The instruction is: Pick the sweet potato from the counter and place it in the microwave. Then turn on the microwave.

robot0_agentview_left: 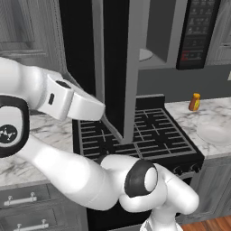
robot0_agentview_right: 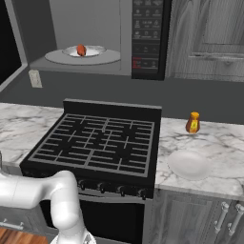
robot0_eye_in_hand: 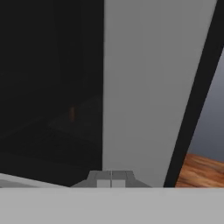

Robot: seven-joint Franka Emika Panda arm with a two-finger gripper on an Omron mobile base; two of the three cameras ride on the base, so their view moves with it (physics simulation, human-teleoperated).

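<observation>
The sweet potato [robot0_agentview_right: 81,50] lies on the white round plate [robot0_agentview_right: 100,56] inside the microwave [robot0_agentview_right: 90,33], whose door [robot0_agentview_left: 131,90] stands swung wide open toward me. Its dark button panel [robot0_agentview_right: 147,38] is on the right. My gripper [robot0_agentview_left: 102,109] is shut with nothing in it, and its tip is right against the open door. In the hand view the closed fingertips [robot0_eye_in_hand: 111,178] face the door's grey frame [robot0_eye_in_hand: 144,87], with black glass [robot0_eye_in_hand: 48,87] to the left. The marble counter [robot0_agentview_right: 214,138] flanks the stove.
A black grated stovetop [robot0_agentview_right: 100,138] sits under the microwave. An orange bottle [robot0_agentview_right: 192,123] and a white dish [robot0_agentview_right: 189,164] stand on the right counter. Grey drawers [robot0_agentview_left: 22,198] run below the left counter. Wooden floor [robot0_eye_in_hand: 201,170] shows past the door's edge.
</observation>
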